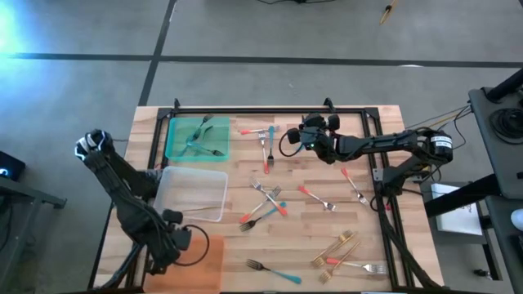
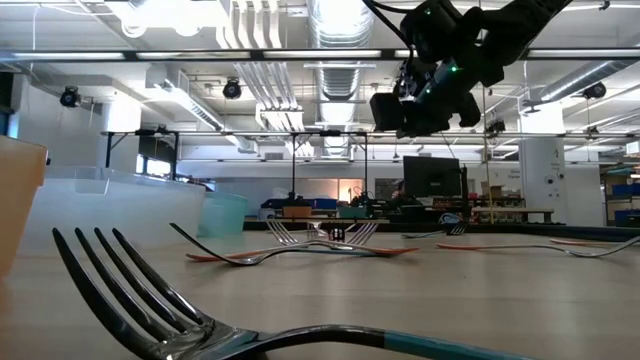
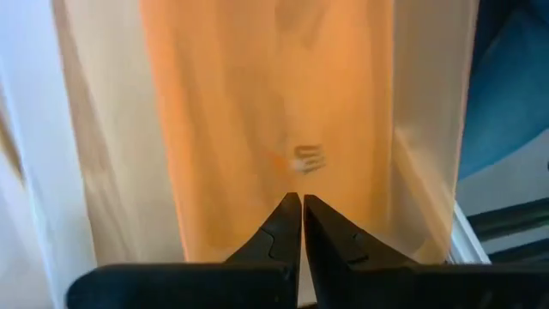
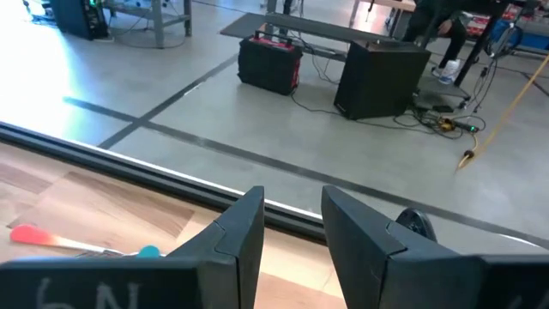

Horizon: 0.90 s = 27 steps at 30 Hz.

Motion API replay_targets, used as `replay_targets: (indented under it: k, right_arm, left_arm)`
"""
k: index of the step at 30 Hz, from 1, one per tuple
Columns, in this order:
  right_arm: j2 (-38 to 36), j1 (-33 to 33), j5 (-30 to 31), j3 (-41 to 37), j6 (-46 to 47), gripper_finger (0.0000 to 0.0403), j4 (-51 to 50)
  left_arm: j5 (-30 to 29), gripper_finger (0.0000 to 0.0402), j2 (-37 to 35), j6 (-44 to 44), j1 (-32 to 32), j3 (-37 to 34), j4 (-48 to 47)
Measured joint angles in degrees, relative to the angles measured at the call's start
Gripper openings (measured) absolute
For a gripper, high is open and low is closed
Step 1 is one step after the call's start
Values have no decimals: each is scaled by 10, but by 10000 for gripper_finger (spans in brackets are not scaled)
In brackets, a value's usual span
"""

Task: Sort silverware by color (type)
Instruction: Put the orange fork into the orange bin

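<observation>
Right gripper (image 1: 296,137): raised above the table's (image 1: 310,253) far middle, fingers (image 4: 240,227) spread, nothing between them; red-handled and teal-handled forks (image 1: 263,131) lie just beside it, toward the green tray (image 1: 176,147); that tray holds dark forks (image 1: 203,140).
Remaining silverware: crossed forks (image 1: 266,200) at table centre, well apart from the gripper; gold forks (image 1: 337,247) near the front right; one dark fork with teal handle (image 1: 274,270) at the front edge.
Left gripper (image 3: 301,225): over the orange tray (image 1: 214,269), fingers pressed together, empty; clear tray (image 1: 219,196) beside it.
</observation>
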Motion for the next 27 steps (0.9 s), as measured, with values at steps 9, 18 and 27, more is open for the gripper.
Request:
replay_targets:
  k: [9,18,27]
  right_arm:
    - [0,0,0,0,0,111,0]
    - [0,0,0,0,0,112,0]
    - [0,0,0,0,-2,111,0]
  left_arm:
    - [-7,0,30,53,25,0,16]
    - [-69,0,20,94,24,1,10]
    - [-506,0,-15,323,35,-6,129]
